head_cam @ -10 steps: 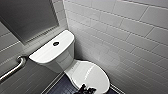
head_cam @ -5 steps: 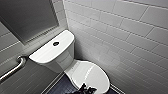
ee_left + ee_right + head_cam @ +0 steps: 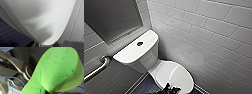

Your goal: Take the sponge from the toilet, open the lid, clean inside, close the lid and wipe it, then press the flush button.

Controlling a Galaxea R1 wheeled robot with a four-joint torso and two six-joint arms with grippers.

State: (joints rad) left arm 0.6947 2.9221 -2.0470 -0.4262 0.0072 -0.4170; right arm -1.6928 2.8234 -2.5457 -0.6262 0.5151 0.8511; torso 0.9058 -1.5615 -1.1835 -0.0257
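Observation:
The white toilet (image 3: pixel 137 53) stands in the corner with its oval lid (image 3: pixel 174 73) down. The round dark flush button (image 3: pixel 139 43) sits in the middle of the tank top. A dark gripper (image 3: pixel 170 88), which I take for my left one, hangs over the lid's front edge. The left wrist view looks close onto the glossy lid (image 3: pixel 41 18) and its rounded rim. In the right wrist view the bright green sponge (image 3: pixel 58 70) looms large, creased where my right gripper (image 3: pixel 48 92) is shut on it, over the dark floor beside the robot's own body.
A white tiled wall (image 3: pixel 204 37) runs close along the toilet's right side. A metal grab bar (image 3: pixel 96 69) is fixed to the left wall under a dark panel (image 3: pixel 111 17). Dark blue floor tiles (image 3: pixel 7 32) lie around the bowl.

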